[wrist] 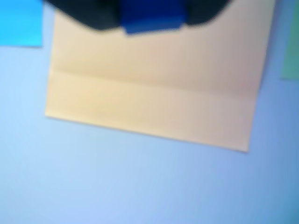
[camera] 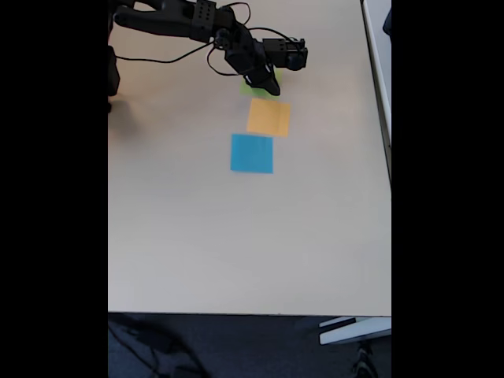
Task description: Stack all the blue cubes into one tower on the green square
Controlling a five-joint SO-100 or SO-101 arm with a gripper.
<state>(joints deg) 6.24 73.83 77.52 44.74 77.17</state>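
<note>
Gripper (wrist: 152,21): closed on a blue cube (wrist: 150,16) above the green square.
Cube: likely light, rigid (flat sides suit pinching).

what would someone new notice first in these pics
In the fixed view, three coloured squares run in a line down from the black arm: the green square half under the gripper, then the orange square, then the light-blue square. The wrist view shows a blue cube between the dark jaws, with the orange square in view.
</note>
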